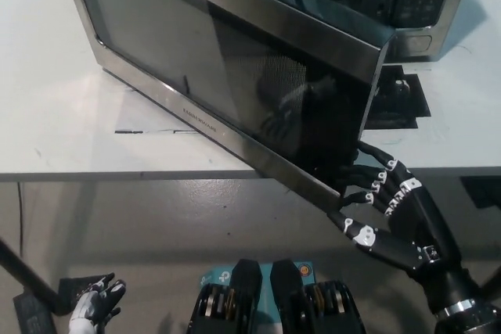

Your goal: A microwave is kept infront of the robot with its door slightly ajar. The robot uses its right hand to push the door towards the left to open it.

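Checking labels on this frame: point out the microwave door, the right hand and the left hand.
microwave door (235,84), head view, on the dark glass panel.
right hand (387,213), head view, on the back of the black hand.
left hand (94,303), head view, on the white palm, lower left.

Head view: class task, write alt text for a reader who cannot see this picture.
A black right hand, fingers spread, presses the free edge of a steel microwave door swung partly open over the white table edge. The white left hand rests at lower left.

White table (47,115) (black marks), grey floor (156,224) below.
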`<act>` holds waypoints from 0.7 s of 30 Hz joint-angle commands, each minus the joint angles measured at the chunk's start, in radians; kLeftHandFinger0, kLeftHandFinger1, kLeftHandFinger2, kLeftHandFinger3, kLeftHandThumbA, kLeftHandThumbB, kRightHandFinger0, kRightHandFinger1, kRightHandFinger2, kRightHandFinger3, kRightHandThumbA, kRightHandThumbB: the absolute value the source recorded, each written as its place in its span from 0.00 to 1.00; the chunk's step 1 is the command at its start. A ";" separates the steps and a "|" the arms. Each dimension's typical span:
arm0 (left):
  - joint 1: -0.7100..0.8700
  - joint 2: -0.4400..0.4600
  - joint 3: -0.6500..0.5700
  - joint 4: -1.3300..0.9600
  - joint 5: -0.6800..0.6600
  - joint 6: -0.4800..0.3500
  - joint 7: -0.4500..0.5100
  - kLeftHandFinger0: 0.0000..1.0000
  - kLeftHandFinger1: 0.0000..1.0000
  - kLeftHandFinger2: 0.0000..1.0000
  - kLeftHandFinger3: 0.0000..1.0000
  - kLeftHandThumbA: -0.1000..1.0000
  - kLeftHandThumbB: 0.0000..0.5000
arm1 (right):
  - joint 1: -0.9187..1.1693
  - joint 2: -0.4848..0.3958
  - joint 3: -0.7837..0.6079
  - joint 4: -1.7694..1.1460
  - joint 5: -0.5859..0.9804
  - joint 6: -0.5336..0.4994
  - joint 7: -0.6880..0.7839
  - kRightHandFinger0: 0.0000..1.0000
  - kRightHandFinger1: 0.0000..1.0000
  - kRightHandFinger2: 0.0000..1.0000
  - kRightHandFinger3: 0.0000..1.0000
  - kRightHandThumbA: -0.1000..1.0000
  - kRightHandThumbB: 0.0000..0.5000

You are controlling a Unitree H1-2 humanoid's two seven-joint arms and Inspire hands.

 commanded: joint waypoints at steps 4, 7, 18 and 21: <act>-0.029 0.016 0.008 0.003 -0.005 -0.029 0.003 1.00 1.00 0.92 0.92 0.47 0.26 | -0.017 0.016 0.001 -0.035 0.029 0.005 0.026 0.50 0.66 0.71 0.93 0.86 0.27; -0.030 0.017 0.008 0.003 -0.004 -0.023 0.004 1.00 1.00 0.97 0.85 0.47 0.27 | -0.015 0.016 -0.015 -0.028 0.042 0.006 0.023 0.48 0.65 0.70 0.92 0.85 0.31; -0.027 0.019 0.000 -0.005 0.007 -0.032 0.007 1.00 1.00 0.93 0.91 0.49 0.26 | 0.066 -0.036 -0.079 -0.118 0.060 0.023 0.020 0.38 0.52 0.61 0.83 0.88 0.36; -0.028 0.018 0.008 0.003 -0.006 -0.036 0.001 1.00 1.00 0.95 0.92 0.47 0.25 | 0.102 -0.048 -0.097 -0.150 0.080 0.033 0.023 0.33 0.45 0.56 0.81 0.87 0.39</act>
